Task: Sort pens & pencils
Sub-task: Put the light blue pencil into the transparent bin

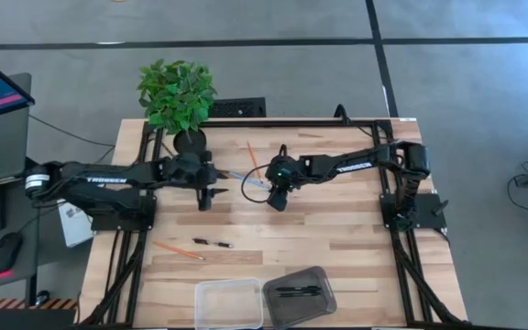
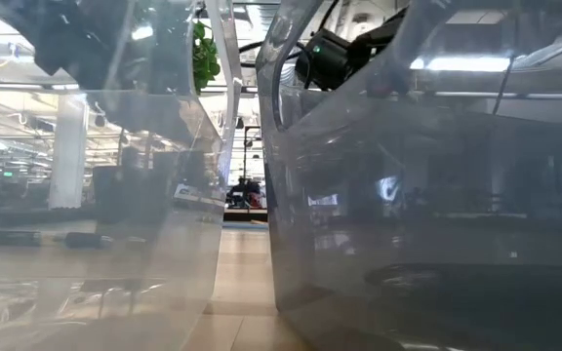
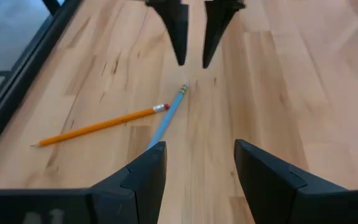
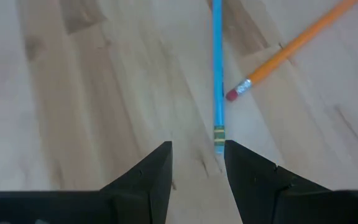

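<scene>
A light blue pencil [image 1: 246, 178] and an orange pencil [image 1: 253, 160] lie flat on the table between my two grippers. My right gripper [image 4: 197, 155] is open. Its fingertips stand close over the blue pencil's eraser end [image 4: 219, 140] and touch nothing that I can see. My left gripper [image 3: 197, 158] is open and empty. It stands over the blue pencil's other end [image 3: 157, 134]. A second orange pencil [image 1: 180, 248] and a black pen [image 1: 212, 243] lie nearer the front. Two more black pens lie in the dark tray [image 1: 324, 280].
A clear tray [image 1: 229, 316] stands beside the dark tray at the table's front edge. Both fill the low view. A potted plant [image 1: 178, 96] stands at the far left. Black frame rails run along the table's left and right sides.
</scene>
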